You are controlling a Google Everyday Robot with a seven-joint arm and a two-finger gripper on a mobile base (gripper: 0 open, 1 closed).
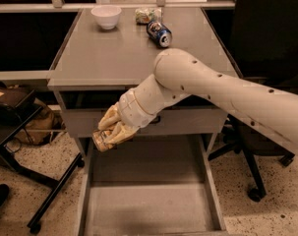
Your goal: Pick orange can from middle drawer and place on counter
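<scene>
My gripper [110,132] is shut on the orange can [101,140]. It holds the can on its side in the air, above the left wall of the open middle drawer [148,208] and just below the front left edge of the counter [109,53]. My fingers cover most of the can; only its left end shows. The drawer's grey floor lies bare below. My pale arm reaches in from the right across the front of the cabinet.
On the counter's far side stand a white bowl [106,16], a pale snack packet [147,15] and a dark blue can [160,34] lying on its side. A black chair [266,43] stands to the right. Black stand legs [50,200] cross the floor at the left.
</scene>
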